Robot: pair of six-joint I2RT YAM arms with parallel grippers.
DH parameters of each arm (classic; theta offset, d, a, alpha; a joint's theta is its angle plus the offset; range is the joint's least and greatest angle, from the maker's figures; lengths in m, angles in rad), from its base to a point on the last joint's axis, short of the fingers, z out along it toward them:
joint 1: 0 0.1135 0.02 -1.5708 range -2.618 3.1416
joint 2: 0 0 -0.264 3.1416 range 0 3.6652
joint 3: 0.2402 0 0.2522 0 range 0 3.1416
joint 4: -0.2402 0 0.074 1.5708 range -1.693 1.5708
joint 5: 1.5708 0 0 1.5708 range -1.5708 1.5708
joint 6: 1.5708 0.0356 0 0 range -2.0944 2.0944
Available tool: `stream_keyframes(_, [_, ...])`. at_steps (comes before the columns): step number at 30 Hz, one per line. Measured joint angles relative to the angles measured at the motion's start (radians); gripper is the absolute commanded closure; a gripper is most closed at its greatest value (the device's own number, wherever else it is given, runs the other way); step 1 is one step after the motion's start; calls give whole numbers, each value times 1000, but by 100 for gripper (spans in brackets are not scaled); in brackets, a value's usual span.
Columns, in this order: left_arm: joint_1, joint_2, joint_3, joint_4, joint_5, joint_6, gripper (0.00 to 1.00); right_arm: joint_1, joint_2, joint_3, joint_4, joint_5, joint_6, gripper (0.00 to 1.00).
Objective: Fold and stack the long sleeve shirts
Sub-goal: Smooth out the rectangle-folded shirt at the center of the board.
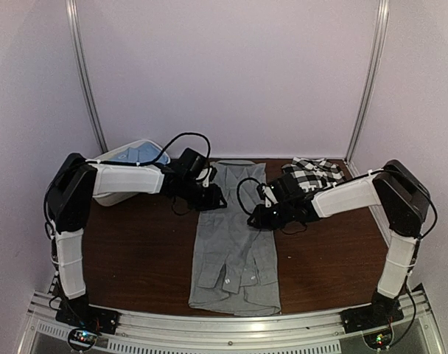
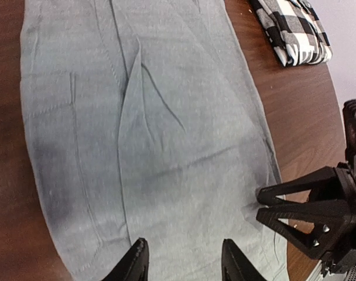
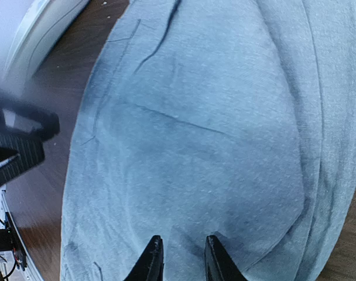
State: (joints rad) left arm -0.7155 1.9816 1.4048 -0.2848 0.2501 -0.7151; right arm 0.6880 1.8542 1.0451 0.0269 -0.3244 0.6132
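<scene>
Pale lilac-white walls (image 1: 231,74) enclosed a dark brown wooden table (image 1: 143,251); two metal strips (image 1: 88,74) ran up the corners, an aluminium rail (image 1: 231,324) edging the front.

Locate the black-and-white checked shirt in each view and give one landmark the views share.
Top external: checked shirt, folded, right of centre near the back.
Left wrist: top right corner, beyond the grey shirt.
Right wrist: not in it.
Shared landmark: the grey shirt, laid out in all three views.
</scene>
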Motion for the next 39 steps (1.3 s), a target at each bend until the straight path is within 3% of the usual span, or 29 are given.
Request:
stream_keyframes(5, [19,167,219,-30,-24,46,53,-27,68,3,3,-16,-10,70])
stream_keyframes(17, [108,443,587,-109,-34,153,53,-43,54,61,-59,6,24,64])
stream_keyframes(30, [138,579,748,-134,48,193,58,-105,-20,96,-90,50,93,64])
stream_keyframes(34, [138,591,750,-112,83,184,65,-105,-20,95,-85,55,89,64])
stream_keyframes(39, [138,608,760,-92,97,164,88,-108,-20,92,-83,53,70,64])
